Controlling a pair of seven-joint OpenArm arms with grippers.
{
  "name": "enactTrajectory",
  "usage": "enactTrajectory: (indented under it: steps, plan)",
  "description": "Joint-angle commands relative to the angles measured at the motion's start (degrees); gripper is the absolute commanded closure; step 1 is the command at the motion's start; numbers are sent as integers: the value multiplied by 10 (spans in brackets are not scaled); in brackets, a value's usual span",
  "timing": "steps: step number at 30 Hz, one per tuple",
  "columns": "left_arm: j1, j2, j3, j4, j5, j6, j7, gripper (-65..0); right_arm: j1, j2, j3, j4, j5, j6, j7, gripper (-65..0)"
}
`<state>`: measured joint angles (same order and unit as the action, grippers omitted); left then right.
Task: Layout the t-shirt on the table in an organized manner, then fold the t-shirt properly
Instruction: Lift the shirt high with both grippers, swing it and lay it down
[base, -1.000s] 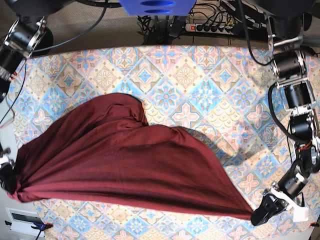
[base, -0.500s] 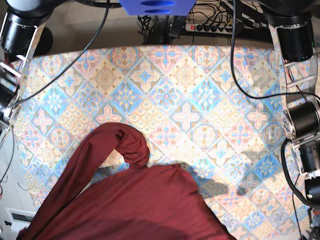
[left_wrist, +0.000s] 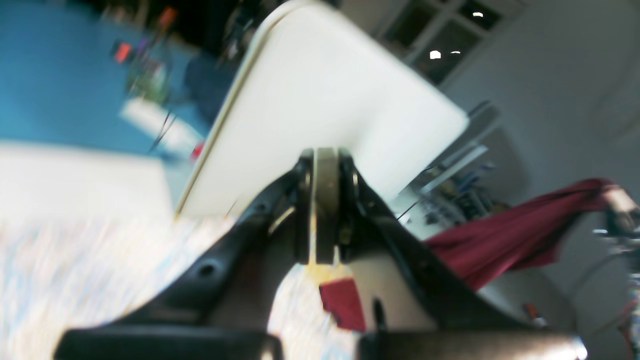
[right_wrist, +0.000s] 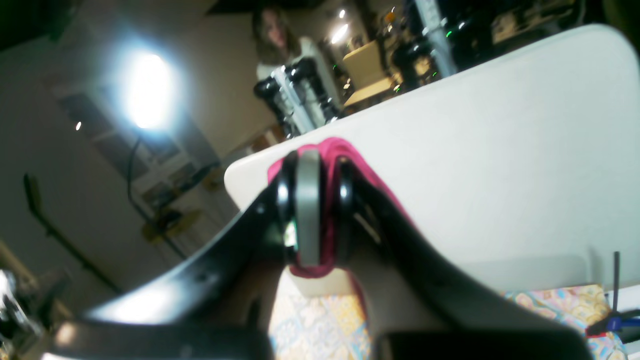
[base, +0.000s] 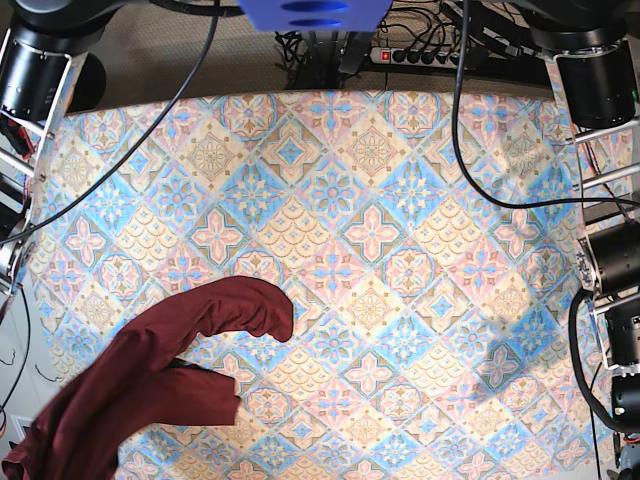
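- Patterned table (base: 400, 200) is mostly bare now; a second ago I saw the shirt (base: 150, 370) draped across its near half.
- Shirt now bunched at the base view's lower-left corner, a sleeve arcing up and right; long axis runs diagonally from that corner toward mid-table.
- Right gripper (right_wrist: 315, 210) clenched on a fold of shirt.
- Left gripper (left_wrist: 325, 210) clamped shut; a maroon scrap shows just below its tips, and I can't tell if it's pinched.
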<state>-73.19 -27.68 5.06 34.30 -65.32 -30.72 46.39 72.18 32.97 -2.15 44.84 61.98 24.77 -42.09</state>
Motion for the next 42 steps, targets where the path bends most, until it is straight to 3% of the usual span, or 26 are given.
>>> enactTrajectory:
  steps: [1, 4, 6, 9, 13, 16, 23, 27, 29, 33, 36, 38, 42]
  plan:
    - [-18, -8, -3, 7, -7, -2, -7, 0, 26, 7, 3, 28, 20, 7, 10, -5]
    - [-18, -8, -4, 41, -8, 0, 17, 0, 22, 7, 3, 75, 21, 7, -23, -5]
    - [-15, -8, -4, 75, -8, 0, 29, 0, -23, 7, 3, 94, 21, 7, -28, -5]
    - [63, -6, -4, 132, -9, 2, 31, 0, -55, -8, -6, 117, 21, 7, -32, -5]
    - [156, -7, -23, 175, -9, 34, 30, 0, -55, -77, -62, 119, 18, 7, -28, -5]
    - [232, -8, -64, 215, -9, 36, 32, 0, -55, -167, -97, 119, -2, 7, -30, -6]
    - [379, -74, -148, 295, -9, 36, 49, 0, -51, -349, -134, 109, -65, 7, -32, -6]
    - [428, -88, -186, 304, -9, 36, 50, 0, -32, -408, -130, 111, -65, 8, -47, -5]
    - [436, -88, -193, 304, -9, 36, 50, 0, -26, -411, -129, 129, -65, 22, -58, -5]
    - [449, -93, -195, 304, -9, 36, 48, 0, -13, -399, -100, 137, -66, 96, -87, -4]
    - [450, -95, -198, 304, -9, 36, 48, 0, -14, -342, -47, 139, -65, 99, -104, -4]
    - [448, -88, -197, 304, -9, 36, 48, 0, -30, -284, -18, 144, -51, 99, -116, -4]
    - [447, -71, -194, 304, -8, 36, 48, -89, -110, -175, 25, 154, -1, 99, -117, -4]
